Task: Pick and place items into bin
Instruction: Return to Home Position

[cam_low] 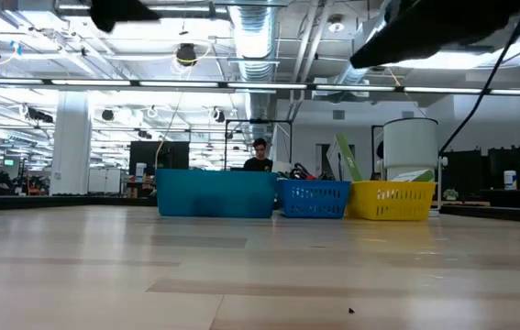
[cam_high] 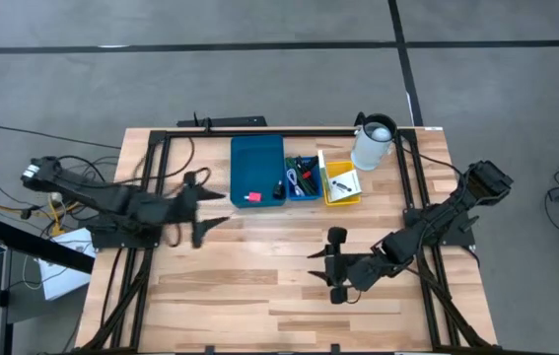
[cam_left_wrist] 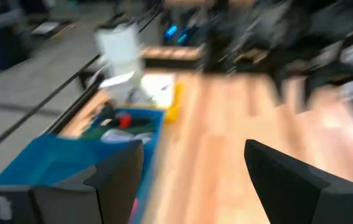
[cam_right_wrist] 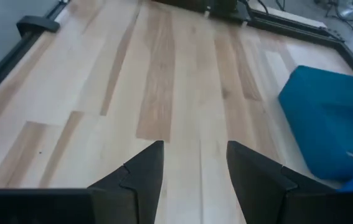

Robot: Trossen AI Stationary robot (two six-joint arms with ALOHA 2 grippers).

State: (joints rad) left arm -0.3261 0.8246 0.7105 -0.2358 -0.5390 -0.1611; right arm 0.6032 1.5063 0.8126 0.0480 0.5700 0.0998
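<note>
- First, just left of the long teal plastic bin (cam_high: 257, 163): left gripper (cam_high: 210, 205), fingers spread wide, nothing held; risk of clipping the bin's wall on a low swing home.
- Inside that teal bin, by its edge on the grippers' side: tiny pink-red piece (cam_high: 252, 197), already placed.
- Against the teal bin's right side: small blue mesh basket (cam_low: 313, 199) with black pen-like sticks (cam_high: 294, 183); flat green-and-white panel in the yellow basket beside it jutting above the rims, easy to snag.
- Well apart from the teal bin, toward the table's near edge: right gripper (cam_high: 330, 264), jaws wide, empty, over pale wooden tabletop (cam_high: 259, 286).
- Further right of the teal bin: yellow mesh basket (cam_low: 392, 200) holding the white printed card (cam_high: 343, 181); then tall white jug (cam_high: 373, 143), likely to topple under a careless elbow sweep.
</note>
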